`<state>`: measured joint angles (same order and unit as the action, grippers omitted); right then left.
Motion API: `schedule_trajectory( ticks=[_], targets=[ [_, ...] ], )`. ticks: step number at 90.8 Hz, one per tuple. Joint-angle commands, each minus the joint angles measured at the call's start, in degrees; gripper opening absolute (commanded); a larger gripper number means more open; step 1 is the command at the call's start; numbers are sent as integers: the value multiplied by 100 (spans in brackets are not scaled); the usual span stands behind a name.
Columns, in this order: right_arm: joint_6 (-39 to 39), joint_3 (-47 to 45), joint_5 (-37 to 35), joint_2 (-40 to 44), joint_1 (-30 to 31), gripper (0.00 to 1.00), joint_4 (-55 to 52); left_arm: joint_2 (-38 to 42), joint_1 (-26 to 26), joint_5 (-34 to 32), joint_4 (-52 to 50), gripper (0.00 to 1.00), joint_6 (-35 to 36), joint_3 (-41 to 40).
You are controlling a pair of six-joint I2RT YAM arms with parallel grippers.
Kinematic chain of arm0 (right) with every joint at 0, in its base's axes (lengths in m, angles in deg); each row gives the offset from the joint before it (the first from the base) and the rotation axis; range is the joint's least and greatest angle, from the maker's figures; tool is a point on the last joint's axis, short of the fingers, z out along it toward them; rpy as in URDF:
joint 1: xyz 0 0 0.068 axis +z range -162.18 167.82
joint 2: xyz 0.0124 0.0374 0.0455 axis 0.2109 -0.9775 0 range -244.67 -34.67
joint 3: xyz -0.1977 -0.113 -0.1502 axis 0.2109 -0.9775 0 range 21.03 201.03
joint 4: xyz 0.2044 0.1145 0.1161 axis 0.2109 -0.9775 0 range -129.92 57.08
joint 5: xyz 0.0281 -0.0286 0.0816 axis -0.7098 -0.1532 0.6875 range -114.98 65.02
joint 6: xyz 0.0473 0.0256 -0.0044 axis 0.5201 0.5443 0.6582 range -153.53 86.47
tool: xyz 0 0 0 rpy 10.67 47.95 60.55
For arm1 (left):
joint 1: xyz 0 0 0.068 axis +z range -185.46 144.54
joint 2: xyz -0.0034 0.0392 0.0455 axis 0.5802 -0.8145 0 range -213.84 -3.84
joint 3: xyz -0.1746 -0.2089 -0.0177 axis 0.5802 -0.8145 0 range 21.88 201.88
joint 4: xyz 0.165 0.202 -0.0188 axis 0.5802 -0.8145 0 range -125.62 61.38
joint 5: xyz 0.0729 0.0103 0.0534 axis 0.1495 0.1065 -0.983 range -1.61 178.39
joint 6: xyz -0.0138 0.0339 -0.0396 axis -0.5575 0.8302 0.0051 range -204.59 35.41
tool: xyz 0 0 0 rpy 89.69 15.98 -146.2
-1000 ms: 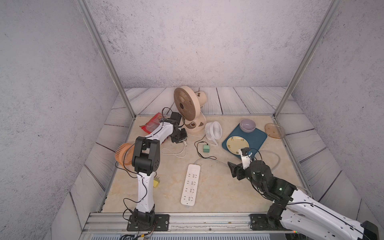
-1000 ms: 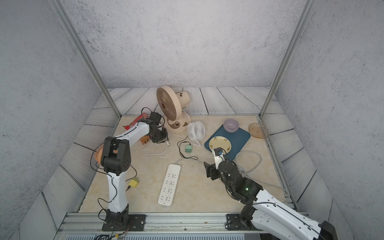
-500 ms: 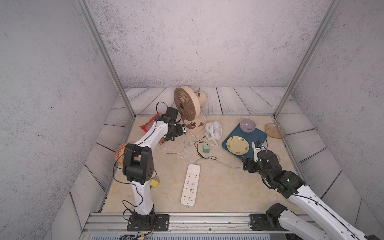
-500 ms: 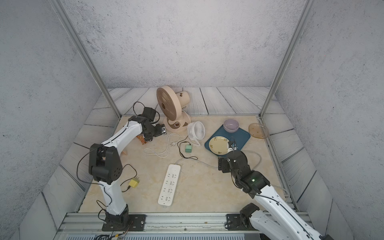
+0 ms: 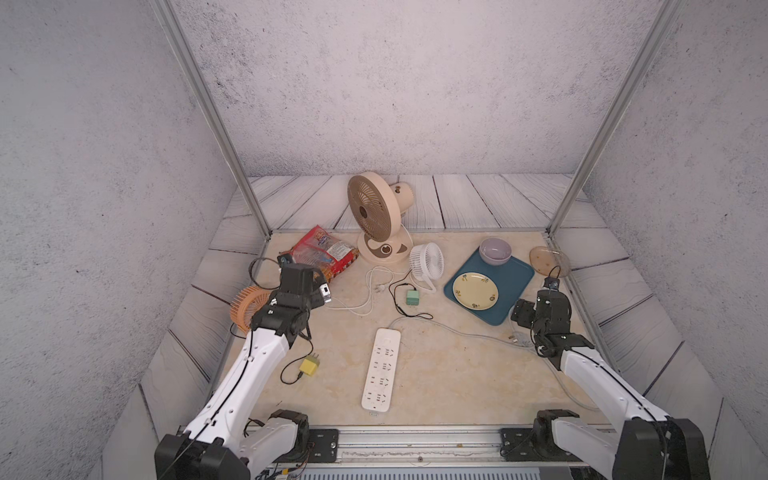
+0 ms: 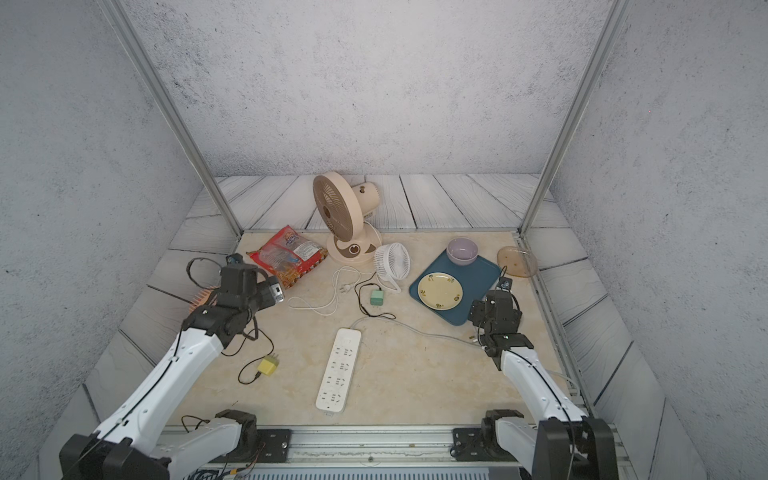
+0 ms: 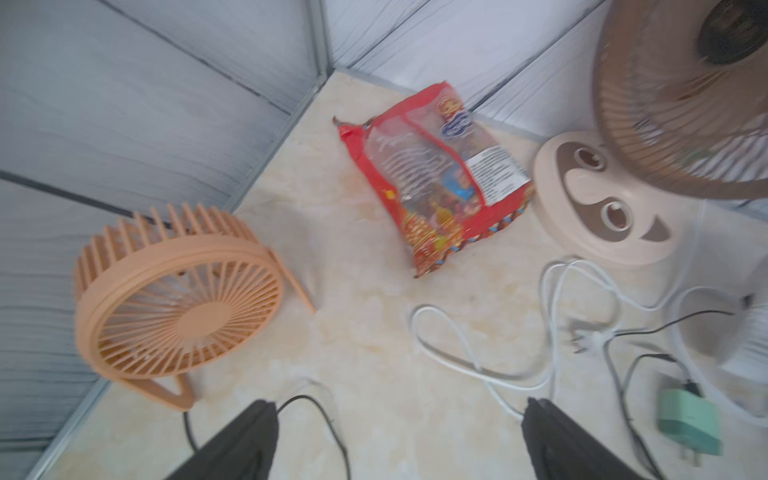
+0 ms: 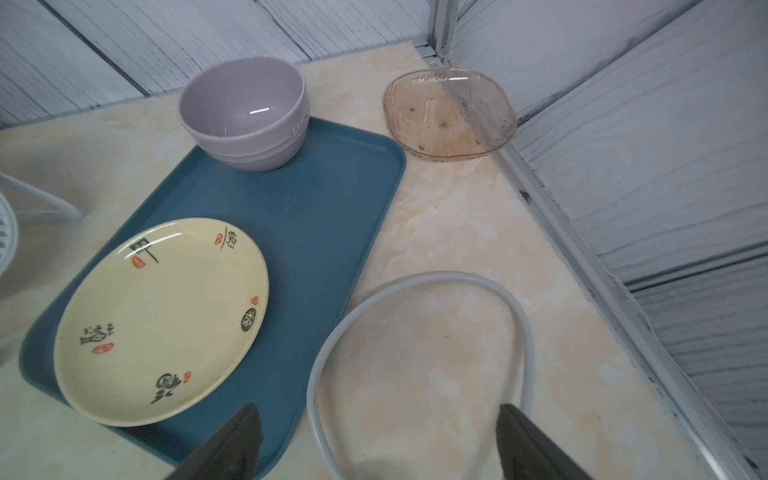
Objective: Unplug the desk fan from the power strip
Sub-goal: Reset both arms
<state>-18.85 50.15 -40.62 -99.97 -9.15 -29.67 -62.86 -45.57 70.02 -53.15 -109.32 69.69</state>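
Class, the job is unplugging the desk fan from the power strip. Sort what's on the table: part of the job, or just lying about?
Job: power strip; beige desk fan; white plug and cord.

Lying about: snack bag; orange fan; white mini fan; green adapter; yellow adapter; blue tray; plate; bowl; amber dish.

Beyond wide-apart jaws stand an orange fan [image 7: 178, 307], red snack bag [image 7: 440, 178] and beige fan base [image 7: 602, 199]

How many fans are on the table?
3: a beige fan at the back, a white fan beside its base, an orange fan at the left edge. None looks hidden.
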Motion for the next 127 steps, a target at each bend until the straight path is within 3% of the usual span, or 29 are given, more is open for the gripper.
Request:
schedule_trajectory(
  ticks=[1, 8, 24, 40, 49, 57, 64, 72, 80, 87, 97, 107, 127],
  targets=[
    [-441, -16, -177, -509, -30, 90, 1578, 241, 551, -69, 1226, 98, 715, -592],
    [-434, -126, -343, -654, -36, 90, 1991, 109, 976, 289, 1879, 98, 1062, -1031],
    [-511, -269, -37, -637, -57, 90, 2207, -647, 1124, 537, 3203, 98, 1704, -1471],
    [-689, -467, 141, -471, -64, 91, 2182, -1670, 1129, 846, 5604, 98, 1766, -2126],
    [-778, -586, 463, -492, -72, 91, 2310, -2283, 1124, 1156, 6292, 98, 2056, -2156],
    [-805, -707, 693, -697, -83, 91, 2757, -3079, 1124, 1520, 7914, 98, 2285, -2491],
    [-877, -801, 764, -997, -61, 91, 3468, -2786, 1104, 1441, 6662, 98, 2219, -2148],
    [-1155, -778, 782, -1494, -74, 90, 4256, -2964, 1050, 1229, 7359, 98, 2249, -2327],
    [-1244, -727, 925, -2078, -92, 90, 4658, -2798, 1049, 1203, 6715, 98, 2210, -2140],
    [-1266, -956, 945, -2558, -93, 91, 5721, -2821, 1050, 1295, 6702, 98, 2255, -2107],
    [-1171, -810, 791, -2202, -100, 94, 4769, -2830, 1029, 1267, 6661, 98, 2267, -2084],
    [-1071, -863, 572, -2506, -124, 96, 5430, -2852, 1030, 1273, 6660, 98, 2262, -2064],
    [-930, -587, 294, -2412, -110, 99, 4703, -2834, 1031, 1376, 6733, 98, 2306, -2110]
  ],
)
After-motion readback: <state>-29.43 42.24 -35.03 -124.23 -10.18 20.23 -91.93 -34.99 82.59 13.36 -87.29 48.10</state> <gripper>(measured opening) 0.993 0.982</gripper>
